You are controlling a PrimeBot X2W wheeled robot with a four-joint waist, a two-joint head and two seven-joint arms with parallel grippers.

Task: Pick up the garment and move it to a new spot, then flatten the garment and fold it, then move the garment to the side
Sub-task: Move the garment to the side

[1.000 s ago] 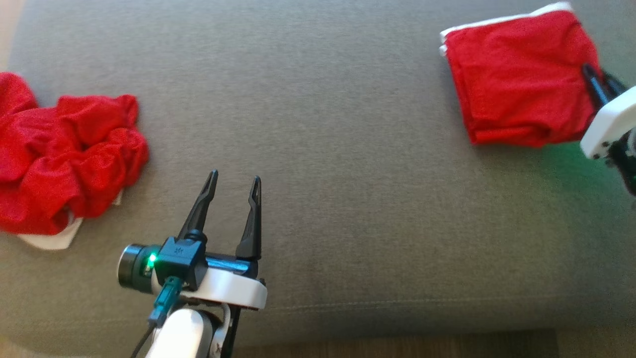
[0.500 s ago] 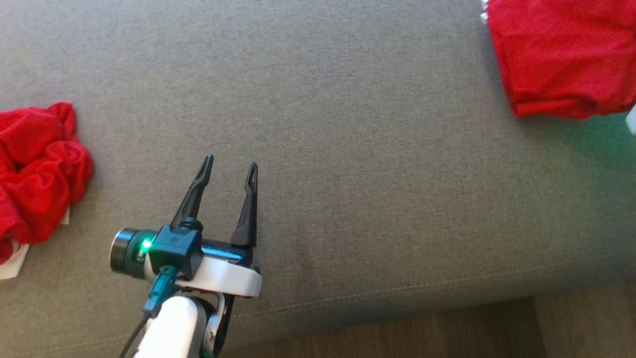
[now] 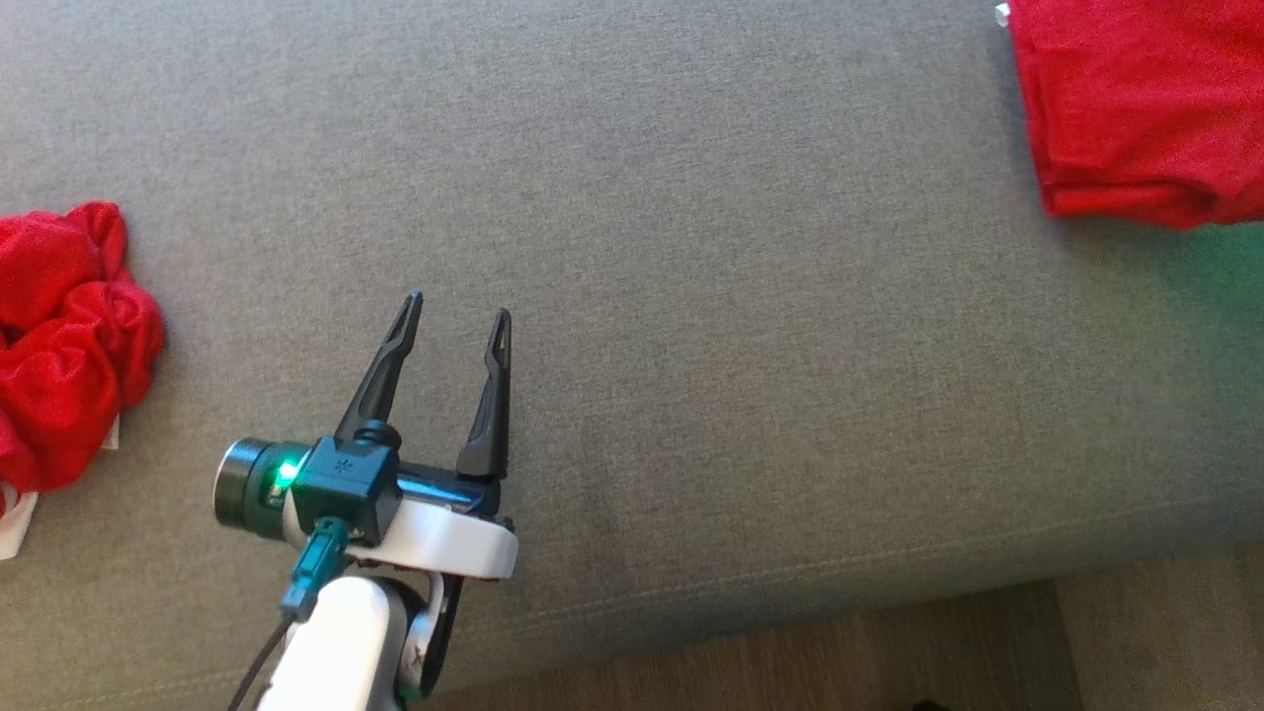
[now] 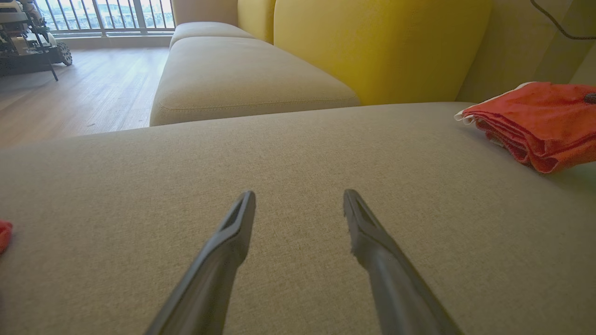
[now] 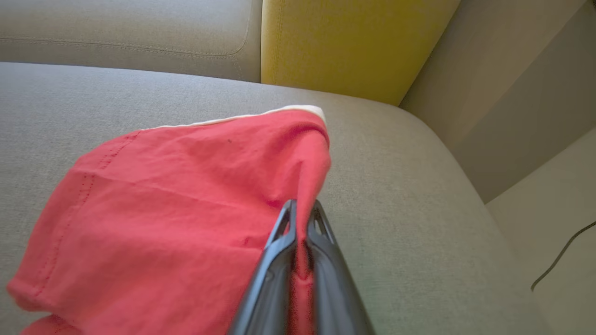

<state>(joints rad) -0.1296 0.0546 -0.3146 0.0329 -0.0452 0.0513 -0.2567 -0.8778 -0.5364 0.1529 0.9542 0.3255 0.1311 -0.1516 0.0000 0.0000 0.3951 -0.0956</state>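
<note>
Seat: a wide grey cushion [image 3: 691, 197] with a yellow backrest [image 4: 382, 46] behind it and wood floor [image 3: 790, 652] in front.
Garment: red, folded into a flat stack of layers [image 3: 1136, 109] with a white trim [image 5: 279, 111] along its far edge. It lies at the seat's right end, on the cushion.
Right claw: my fingers are pressed together on a pinch of the garment's cloth [image 5: 301, 207], and a ridge of red runs up into them.
Left claw: my fingers stand apart with nothing between them [image 3: 457, 305], low over bare cushion near the front edge, well away from the garment.
Pile: a crumpled red heap [image 3: 59, 336] at the seat's left side, cut by the edge of the head view.
Change: the whole head view has shifted over the last second, so my head has turned. The garment now sits farther into the top right corner and the pile farther off the left. The fold looks the same, and my left fingers keep the same spread.
Edges: the front seam runs just below my left claw, and the cushion's rounded right end is near the garment.
Room: a broad stretch of bare seat lies between pile and garment.
</note>
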